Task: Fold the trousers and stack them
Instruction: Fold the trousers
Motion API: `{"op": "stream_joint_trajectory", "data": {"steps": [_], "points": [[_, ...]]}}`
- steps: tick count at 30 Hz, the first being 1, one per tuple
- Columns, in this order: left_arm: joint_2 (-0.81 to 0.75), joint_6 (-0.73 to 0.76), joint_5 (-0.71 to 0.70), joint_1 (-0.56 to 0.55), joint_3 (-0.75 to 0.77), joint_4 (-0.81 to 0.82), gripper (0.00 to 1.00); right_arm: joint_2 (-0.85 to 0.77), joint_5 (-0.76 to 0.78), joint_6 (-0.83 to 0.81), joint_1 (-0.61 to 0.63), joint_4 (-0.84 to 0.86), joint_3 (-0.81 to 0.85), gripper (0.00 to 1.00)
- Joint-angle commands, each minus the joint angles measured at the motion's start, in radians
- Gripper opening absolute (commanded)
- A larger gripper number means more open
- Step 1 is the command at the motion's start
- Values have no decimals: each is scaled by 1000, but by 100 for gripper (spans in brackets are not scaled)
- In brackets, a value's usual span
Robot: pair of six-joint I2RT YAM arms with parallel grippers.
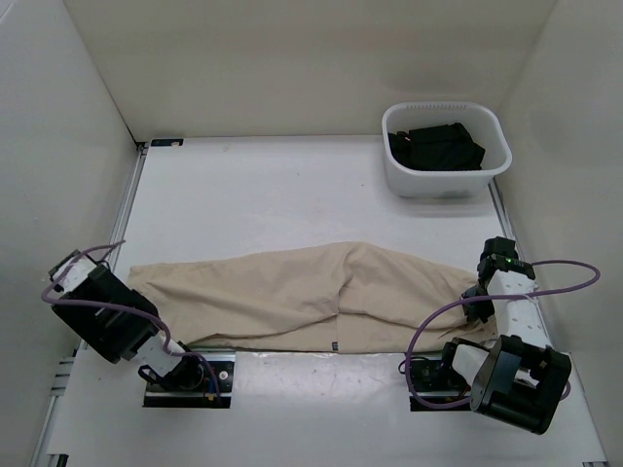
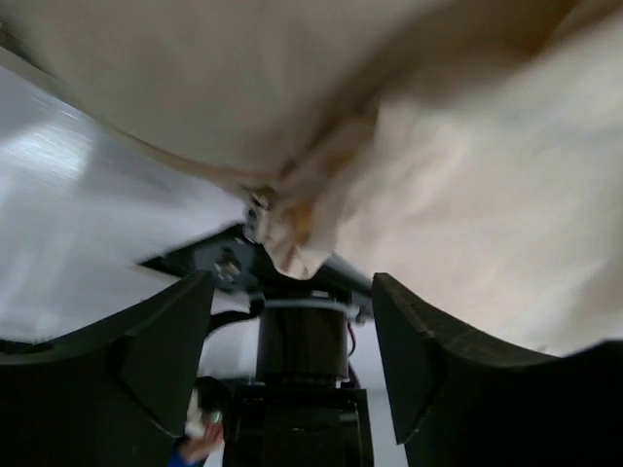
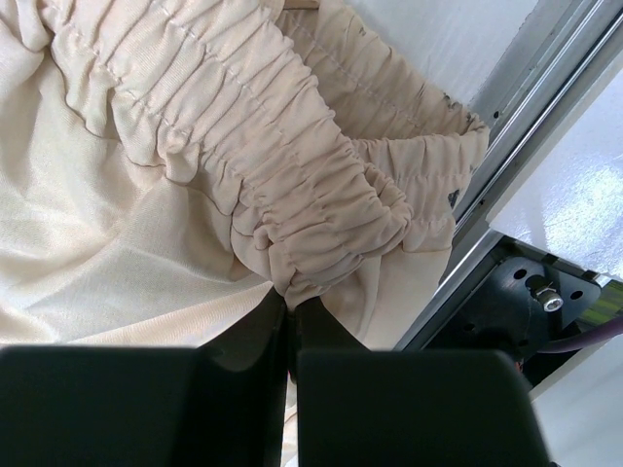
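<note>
The light beige trousers [image 1: 311,297] lie stretched sideways across the near part of the table, with a small dark label [image 1: 334,345] on their front edge. My right gripper [image 3: 290,306] is shut on a bunched fold of the gathered elastic waistband [image 3: 292,185] at the trousers' right end [image 1: 458,284]. My left gripper [image 2: 292,336] is open with nothing between its dark fingers [image 2: 165,350]. A loose corner of the trouser leg [image 2: 297,229] hangs just beyond those fingers without touching them. The left arm [image 1: 102,316] sits at the trousers' left end.
A white basket [image 1: 443,183] holding dark folded clothes [image 1: 436,146] stands at the back right. White walls close in the table on the left, back and right. A metal rail [image 3: 506,204] runs along the table edge by the right gripper.
</note>
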Motion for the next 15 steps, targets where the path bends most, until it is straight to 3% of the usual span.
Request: {"op": "stream_joint_trajectory", "data": {"steps": [1, 4, 9, 15], "points": [[-72, -1, 41, -33, -96, -22, 78, 0, 17, -10, -4, -17, 35, 0], [-116, -1, 41, -56, -152, 39, 84, 0, 17, -20, -4, -17, 35, 0], [-167, -1, -78, -86, -224, 171, 84, -9, 8, -20, -4, -17, 35, 0], [-167, -1, -119, -96, -275, 230, 67, -18, -2, -10, -4, -17, 26, 0]]}}
